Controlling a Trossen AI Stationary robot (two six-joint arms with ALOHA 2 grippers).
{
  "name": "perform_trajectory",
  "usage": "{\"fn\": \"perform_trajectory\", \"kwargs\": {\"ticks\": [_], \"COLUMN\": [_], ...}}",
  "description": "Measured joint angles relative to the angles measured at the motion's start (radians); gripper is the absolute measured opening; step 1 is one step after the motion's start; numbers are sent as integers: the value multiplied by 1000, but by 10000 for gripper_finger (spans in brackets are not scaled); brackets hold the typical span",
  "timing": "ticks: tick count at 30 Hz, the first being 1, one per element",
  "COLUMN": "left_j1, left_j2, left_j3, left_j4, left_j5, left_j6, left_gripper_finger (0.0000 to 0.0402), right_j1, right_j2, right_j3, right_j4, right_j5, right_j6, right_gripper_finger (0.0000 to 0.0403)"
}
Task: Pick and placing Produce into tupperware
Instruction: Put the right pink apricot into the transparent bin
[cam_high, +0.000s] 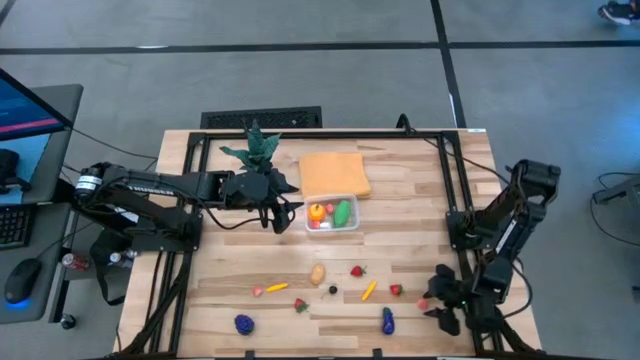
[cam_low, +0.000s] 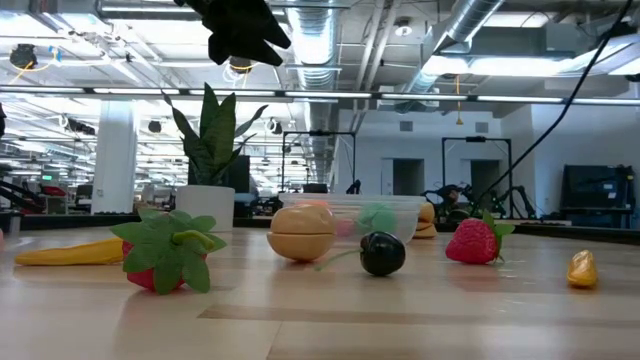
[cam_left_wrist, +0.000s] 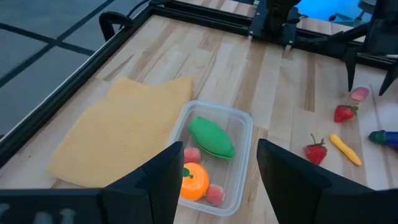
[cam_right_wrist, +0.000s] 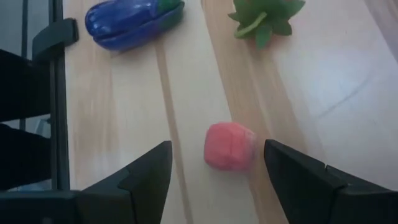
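The clear tupperware (cam_high: 334, 216) stands mid-table beside the orange cloth; in it lie a green piece (cam_left_wrist: 211, 137), an orange one (cam_left_wrist: 193, 181) and small pink-red ones. My left gripper (cam_high: 288, 212) hovers open at its left end (cam_left_wrist: 217, 165), holding nothing. More toy produce lies along the near part of the table: a tan piece (cam_high: 317, 273), a strawberry (cam_high: 357, 270), a yellow piece (cam_high: 369, 291), a purple eggplant (cam_high: 387, 320). My right gripper (cam_high: 437, 300) is open near the table's near right corner, its fingers either side of a small pink piece (cam_right_wrist: 230, 146) without touching it.
A potted plant (cam_high: 256, 148) stands at the far side, just beyond my left arm. The folded orange cloth (cam_high: 334, 172) lies flat behind the tupperware. Black frame rails (cam_high: 452, 190) run along the table's edges. Bare wood lies between the tupperware and the scattered pieces.
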Motion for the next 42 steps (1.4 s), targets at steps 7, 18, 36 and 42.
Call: {"fn": "perform_trajectory", "kwargs": {"ticks": [7,18,36,42], "left_j1": [0,0,0,0], "left_j2": [0,0,0,0], "left_j3": [0,0,0,1], "left_j4": [-1,-12,5,36], "left_j5": [6,16,34,54], "left_j6": [0,0,6,45], "left_gripper_finger": [195,195,195,195], "right_j1": [-30,-50,-53,-112], "right_j2": [25,24,8,-76], "right_j3": [3,1,0,0], "right_j4": [11,3,4,-9], "right_j5": [-58,-74,-43,-21], "right_j6": [-3,-3,79,38], "right_gripper_finger": [247,146,92,93]}}
